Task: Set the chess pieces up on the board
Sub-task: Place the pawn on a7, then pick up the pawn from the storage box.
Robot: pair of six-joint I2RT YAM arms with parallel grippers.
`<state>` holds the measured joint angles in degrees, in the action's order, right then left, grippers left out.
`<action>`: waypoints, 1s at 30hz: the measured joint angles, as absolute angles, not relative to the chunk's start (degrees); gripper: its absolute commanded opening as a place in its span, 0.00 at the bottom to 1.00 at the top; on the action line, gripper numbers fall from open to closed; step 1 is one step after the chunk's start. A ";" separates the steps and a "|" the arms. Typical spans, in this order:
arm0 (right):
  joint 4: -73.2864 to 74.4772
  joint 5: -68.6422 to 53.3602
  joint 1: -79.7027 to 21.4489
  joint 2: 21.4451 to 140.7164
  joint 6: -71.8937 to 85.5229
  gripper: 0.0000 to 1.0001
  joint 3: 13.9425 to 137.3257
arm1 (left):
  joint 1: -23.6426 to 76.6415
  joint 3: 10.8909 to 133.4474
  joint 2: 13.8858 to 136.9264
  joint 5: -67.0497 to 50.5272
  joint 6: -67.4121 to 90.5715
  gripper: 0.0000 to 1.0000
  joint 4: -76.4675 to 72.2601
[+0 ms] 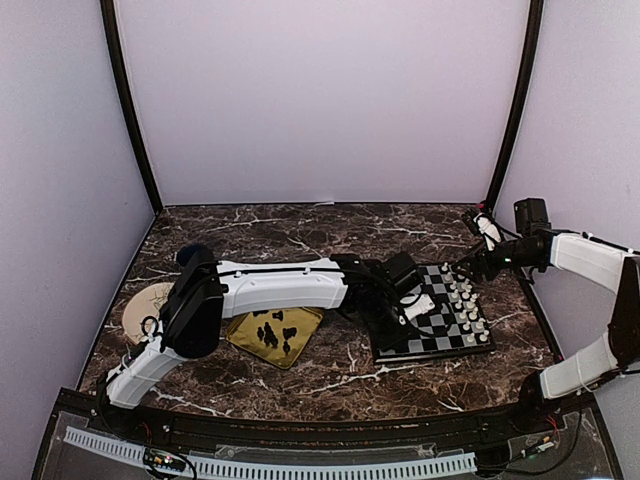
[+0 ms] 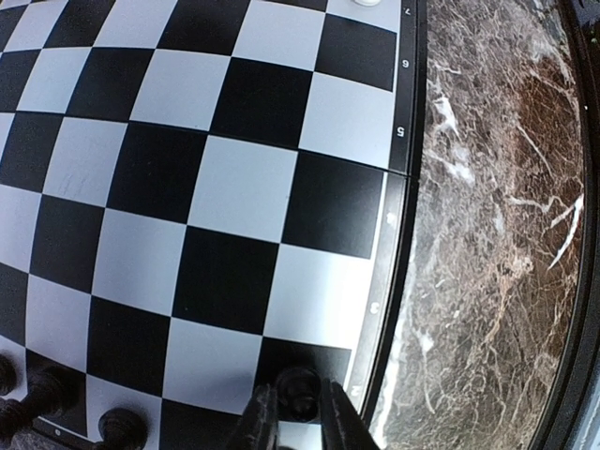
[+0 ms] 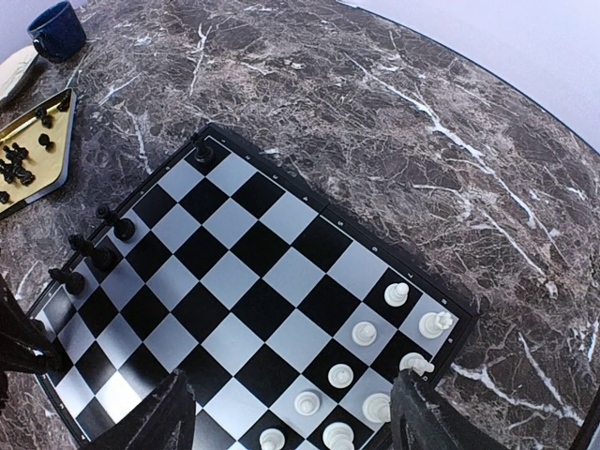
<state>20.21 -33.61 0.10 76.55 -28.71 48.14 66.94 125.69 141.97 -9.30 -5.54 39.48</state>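
Note:
The board (image 1: 445, 328) lies right of centre on the marble table. In the left wrist view my left gripper (image 2: 298, 417) has both fingers hugging a black chess piece (image 2: 298, 389), which stands on a black square by the board's numbered rim (image 2: 398, 216), near a corner. Other black pieces (image 2: 122, 427) stand along the same end (image 3: 117, 225). Several white pieces (image 3: 364, 333) fill the opposite end. My right gripper (image 3: 295, 422) hangs open above that white end with nothing between its fingers. In the top view it (image 1: 487, 228) sits at the far right.
A gold tray (image 1: 245, 335) holding several loose black pieces lies left of the board. Beside it are a round plate (image 1: 140, 300) and a blue mug (image 1: 192, 255). My left arm stretches across the table's middle. Enclosure walls close in three sides.

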 measured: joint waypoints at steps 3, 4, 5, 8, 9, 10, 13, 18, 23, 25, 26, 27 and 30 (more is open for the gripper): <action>20.21 -33.61 0.10 76.55 -28.69 0.72 48.14 | 66.94 125.99 142.02 -9.28 -5.50 0.28 39.57; 20.21 -33.61 0.10 76.55 -28.71 0.72 48.14 | 66.94 126.39 142.10 -9.23 -5.37 0.29 39.64; 20.21 -33.61 0.10 76.55 -28.69 0.72 48.14 | 66.94 126.87 142.23 -9.17 -5.30 0.30 39.64; 20.21 -33.61 0.10 76.55 -28.71 0.72 48.14 | 66.94 128.11 142.30 -9.13 -5.08 0.33 39.90; 20.21 -33.61 0.10 76.55 -28.69 0.72 48.14 | 66.94 128.62 142.30 -9.17 -4.95 0.34 39.90; 20.21 -33.61 0.10 76.55 -28.71 0.72 48.14 | 66.94 129.12 142.30 -9.17 -4.86 0.34 39.92; 20.21 -33.61 0.10 76.53 -28.71 0.72 48.14 | 66.94 129.43 141.80 -8.97 -4.69 0.34 39.83; 20.21 -33.63 0.10 76.53 -28.71 0.72 48.14 | 66.92 125.49 137.19 -5.21 -5.15 0.32 40.38; 20.23 -33.67 0.10 76.40 -28.77 0.71 48.14 | 66.32 112.92 126.91 0.56 -5.15 0.32 40.27; 20.23 -33.78 0.10 76.29 -28.88 0.71 48.14 | 65.78 107.13 122.72 2.13 -4.49 0.34 39.92; 20.23 -33.89 0.10 76.27 -28.91 0.71 48.14 | 65.39 104.77 121.05 2.66 -3.99 0.36 39.92; 20.23 -34.02 0.10 76.27 -28.91 0.71 48.14 | 64.71 101.71 118.96 3.20 -3.36 0.37 39.55; 20.23 -34.35 0.10 76.27 -28.93 0.71 48.14 | 61.17 94.13 113.84 4.34 -0.97 0.37 39.22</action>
